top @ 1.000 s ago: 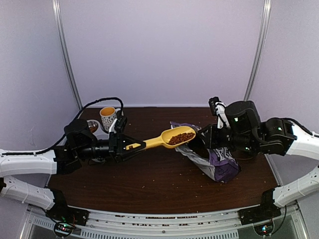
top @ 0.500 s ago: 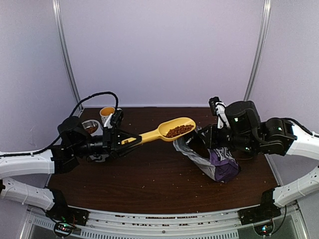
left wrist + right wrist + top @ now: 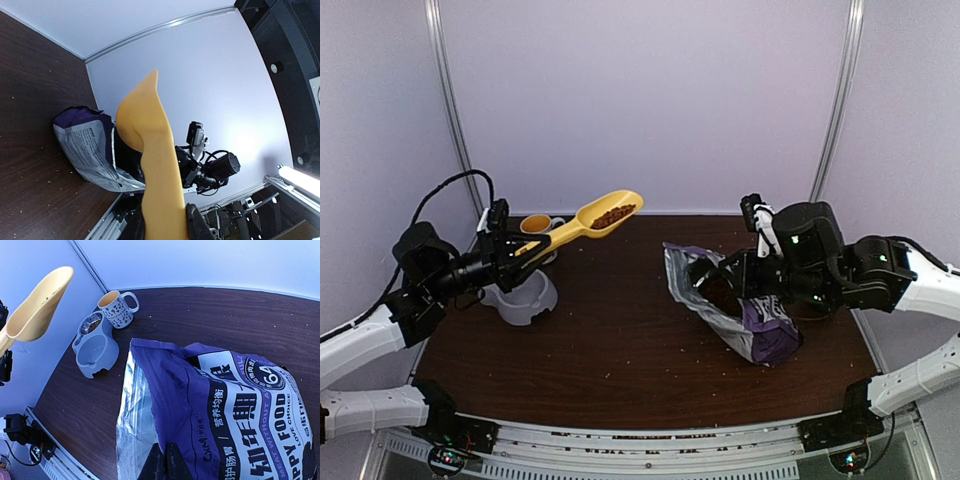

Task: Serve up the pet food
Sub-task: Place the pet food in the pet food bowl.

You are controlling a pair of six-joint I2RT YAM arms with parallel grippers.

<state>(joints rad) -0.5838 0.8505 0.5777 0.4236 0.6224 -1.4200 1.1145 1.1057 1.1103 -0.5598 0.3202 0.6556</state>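
My left gripper [image 3: 510, 252] is shut on the handle of a yellow scoop [image 3: 582, 222], held high at the back left with brown kibble [image 3: 612, 214] in its bowl, above and right of the grey double pet bowl [image 3: 523, 297]. The left wrist view shows the scoop's underside [image 3: 150, 145]. My right gripper [image 3: 167, 462] is shut on the open rim of the purple-and-white food bag [image 3: 235, 410], which leans at the right of the table [image 3: 745, 310] with kibble showing inside [image 3: 722, 293]. The right wrist view shows the scoop [image 3: 37, 310] and the pet bowl [image 3: 95, 347], one cup holding kibble.
A patterned mug [image 3: 540, 227] stands behind the pet bowl near the back left corner; it also shows in the right wrist view [image 3: 117, 309]. Crumbs are scattered on the brown table [image 3: 620, 350]. Frame posts [image 3: 455, 110] rise at the back corners.
My left arm has swung the loaded scoop from the bag's mouth up and to the left, over toward the pet bowl. The right arm and bag have not moved.
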